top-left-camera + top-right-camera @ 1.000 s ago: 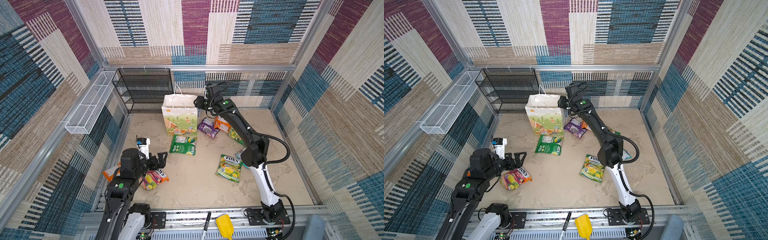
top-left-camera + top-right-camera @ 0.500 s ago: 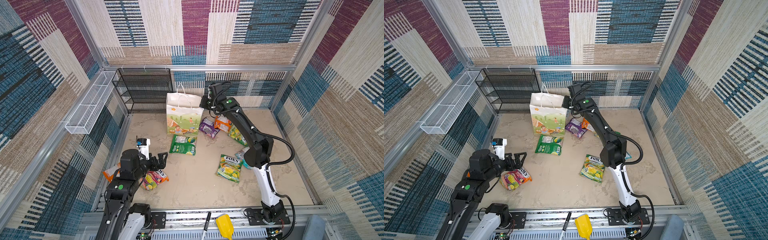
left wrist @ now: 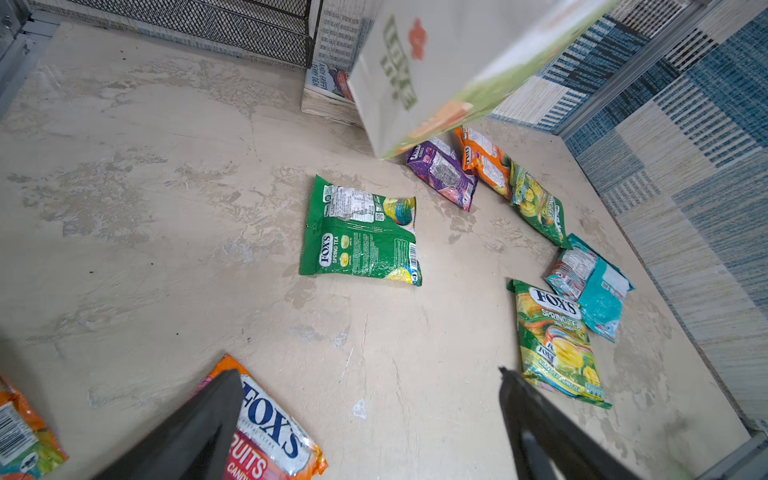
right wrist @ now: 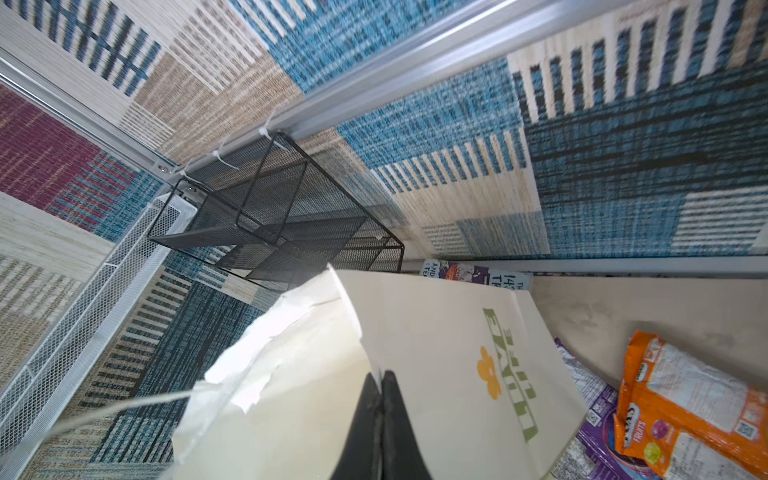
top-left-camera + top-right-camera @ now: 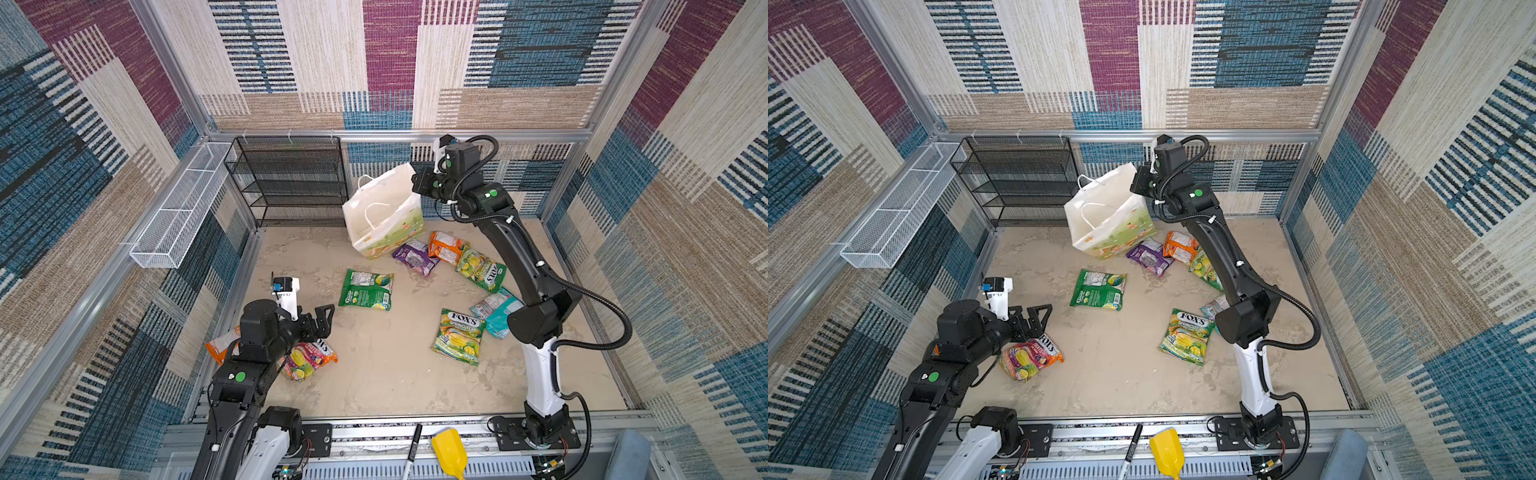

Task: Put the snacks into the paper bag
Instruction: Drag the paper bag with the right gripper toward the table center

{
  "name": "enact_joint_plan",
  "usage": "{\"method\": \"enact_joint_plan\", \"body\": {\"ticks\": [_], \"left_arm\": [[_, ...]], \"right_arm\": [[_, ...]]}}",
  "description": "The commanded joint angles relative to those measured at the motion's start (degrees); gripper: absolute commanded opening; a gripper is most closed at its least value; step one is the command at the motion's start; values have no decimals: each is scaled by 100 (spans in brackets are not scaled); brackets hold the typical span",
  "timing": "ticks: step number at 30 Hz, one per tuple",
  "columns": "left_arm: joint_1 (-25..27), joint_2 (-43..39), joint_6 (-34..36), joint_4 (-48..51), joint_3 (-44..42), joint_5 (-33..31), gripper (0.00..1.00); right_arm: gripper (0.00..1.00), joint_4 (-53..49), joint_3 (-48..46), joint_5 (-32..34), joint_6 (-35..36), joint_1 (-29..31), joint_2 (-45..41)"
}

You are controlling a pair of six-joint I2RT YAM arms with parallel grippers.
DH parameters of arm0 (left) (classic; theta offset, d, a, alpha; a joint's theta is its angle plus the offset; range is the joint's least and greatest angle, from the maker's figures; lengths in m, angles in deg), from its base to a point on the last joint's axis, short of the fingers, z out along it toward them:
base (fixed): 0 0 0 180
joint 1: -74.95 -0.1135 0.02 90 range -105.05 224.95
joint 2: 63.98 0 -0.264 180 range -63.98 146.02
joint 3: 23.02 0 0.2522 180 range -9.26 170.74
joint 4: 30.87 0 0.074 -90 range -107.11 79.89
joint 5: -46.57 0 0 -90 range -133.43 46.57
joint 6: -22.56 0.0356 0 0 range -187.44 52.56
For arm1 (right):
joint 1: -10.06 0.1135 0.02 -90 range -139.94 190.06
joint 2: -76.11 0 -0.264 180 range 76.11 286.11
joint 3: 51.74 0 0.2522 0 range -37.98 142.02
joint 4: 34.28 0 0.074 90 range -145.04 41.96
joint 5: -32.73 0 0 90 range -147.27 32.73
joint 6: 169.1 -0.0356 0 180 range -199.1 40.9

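The bag leans tilted at the back of the worktop in both top views. Its open mouth is turned left, and one top corner is pinched in the closed right gripper. Whether its base touches the worktop, I cannot tell. The snacks lie outside it. A purple packet and an orange packet are just beside its base, with a yellow-green packet next to them. A teal packet and a FOX'S packet lie near the right arm, and a green packet lies mid-worktop. The left gripper is empty, jaws wide apart, above a multicolour packet at front left.

In the left wrist view, the fingers stand far apart, one overlapping the multicolour packet. The bag is blurred, and a book lies flat behind it by the wall.

In the right wrist view, the fingers press together on the bag's rim beside the "LOVE LIFE" print. The purple and orange packets lie by the bag.
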Motion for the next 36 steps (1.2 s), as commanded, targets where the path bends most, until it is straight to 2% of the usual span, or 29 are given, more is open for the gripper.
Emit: {"method": "enact_joint_plan", "body": {"ticks": [1, 10, 15, 20, 25, 28, 31, 33, 35, 36], "left_arm": [[-4, -7, 121, -109, -3, -44, 99], [5, 67, 129, -137, 17, -14, 99], [-3, 68, 121, -140, 15, -60, 99], [-4, 142, -77, -47, 105, -412, 99], [-3, 246, -697, -185, 86, -709, 97], [-2, 290, -840, -454, 1, -537, 97], [1, 601, -899, -554, 98, -430, 97], [0, 930, -960, -657, 151, -432, 95], [-6, 1243, -1016, -759, 212, -417, 94], [3, 1395, -1035, -847, 240, -361, 94]], "right_arm": [[0, -177, -248, 117, 360, -31, -431], [0, -454, -2521, -621, 1251, -51, -2000], [0, -595, -3245, -1009, 1543, -51, -2553], [0, -533, -3858, -1663, 1682, -50, -3127], [0, -535, -4530, -1860, 1875, -50, -3282], [0, -423, -4796, -1875, 1982, -51, -3207], [0, -346, -4687, -1609, 1984, -51, -2983], [4, -298, -4414, -1113, 1839, -51, -2766], [21, -296, -4171, -979, 1831, -50, -2545], [24, -288, -4050, -983, 1851, -50, -2410]]}}
